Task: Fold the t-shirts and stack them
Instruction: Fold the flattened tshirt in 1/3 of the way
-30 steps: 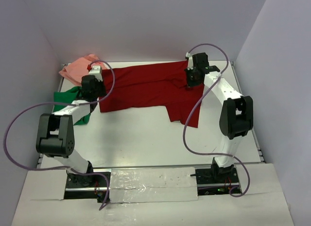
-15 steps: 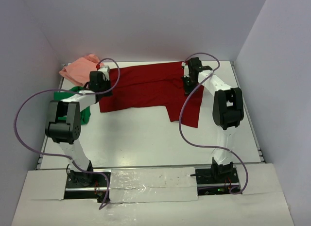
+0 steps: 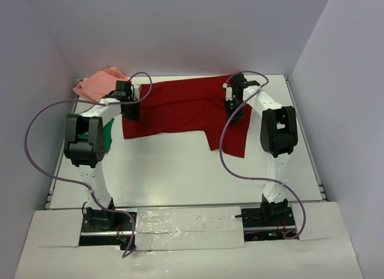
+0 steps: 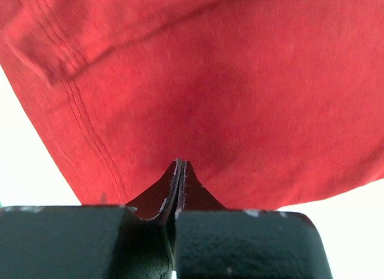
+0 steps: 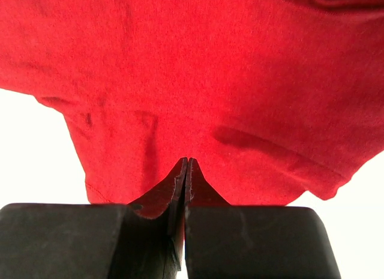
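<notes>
Shirt first: dark red t-shirt (image 3: 180, 108) lies spread flat at the far middle of the table (image 3: 174, 171). Left gripper (image 3: 130, 111) is at its left edge, jaws pressed together on the cloth (seam barely visible). Right gripper (image 3: 231, 108) is likewise pinched shut on the right side, with wrinkles running to the tips. Salmon pink t-shirt (image 3: 96, 86) is crumpled in the far-left corner, and the bright green t-shirt (image 3: 108, 132) sits nearer, by the left arm.

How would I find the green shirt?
Find the left side of the white table. Half hidden under the left arm lies the bright green t-shirt. It's nearer than the salmon pink t-shirt and left of the dark red t-shirt.
</notes>
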Action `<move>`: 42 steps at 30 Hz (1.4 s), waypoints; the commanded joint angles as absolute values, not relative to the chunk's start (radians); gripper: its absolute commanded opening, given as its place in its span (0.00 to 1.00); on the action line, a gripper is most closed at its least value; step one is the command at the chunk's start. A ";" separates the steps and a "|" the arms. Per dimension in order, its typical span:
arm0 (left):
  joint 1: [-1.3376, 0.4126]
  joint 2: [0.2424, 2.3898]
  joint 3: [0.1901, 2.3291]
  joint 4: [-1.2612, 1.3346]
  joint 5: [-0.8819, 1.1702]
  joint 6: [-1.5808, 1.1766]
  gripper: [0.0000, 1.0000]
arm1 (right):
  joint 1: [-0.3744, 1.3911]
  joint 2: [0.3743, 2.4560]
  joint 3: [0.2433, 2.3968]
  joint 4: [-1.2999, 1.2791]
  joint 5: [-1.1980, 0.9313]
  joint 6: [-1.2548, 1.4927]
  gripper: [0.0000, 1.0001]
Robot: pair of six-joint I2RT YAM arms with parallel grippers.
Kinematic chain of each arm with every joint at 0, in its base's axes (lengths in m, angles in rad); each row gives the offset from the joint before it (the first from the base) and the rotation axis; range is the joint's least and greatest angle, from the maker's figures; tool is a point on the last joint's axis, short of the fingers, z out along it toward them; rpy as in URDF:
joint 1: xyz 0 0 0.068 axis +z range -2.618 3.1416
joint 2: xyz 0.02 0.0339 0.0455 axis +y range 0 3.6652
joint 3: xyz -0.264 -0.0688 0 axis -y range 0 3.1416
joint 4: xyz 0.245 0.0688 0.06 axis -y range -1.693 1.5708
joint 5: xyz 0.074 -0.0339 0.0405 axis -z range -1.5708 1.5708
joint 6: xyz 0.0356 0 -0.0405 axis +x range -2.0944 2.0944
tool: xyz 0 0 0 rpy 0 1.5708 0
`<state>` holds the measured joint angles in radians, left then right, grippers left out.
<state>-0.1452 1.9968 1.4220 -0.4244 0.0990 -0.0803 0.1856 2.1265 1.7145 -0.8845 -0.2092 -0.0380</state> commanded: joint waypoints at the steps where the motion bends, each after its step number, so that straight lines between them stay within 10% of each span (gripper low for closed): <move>1: -0.153 2.016 1.502 -0.587 0.129 -0.032 0.00 | 0.187 2.068 1.707 -0.930 -0.218 -0.044 0.00; 42: -0.140 1.762 1.032 -0.776 0.179 0.172 0.00 | 0.179 1.888 1.562 -0.979 -0.267 -0.129 0.00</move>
<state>-0.1471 1.7378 1.0393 -0.6621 0.2031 0.1265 0.1852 1.9282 1.5879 -0.9733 -0.2703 -0.1043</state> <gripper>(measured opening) 0.009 0.007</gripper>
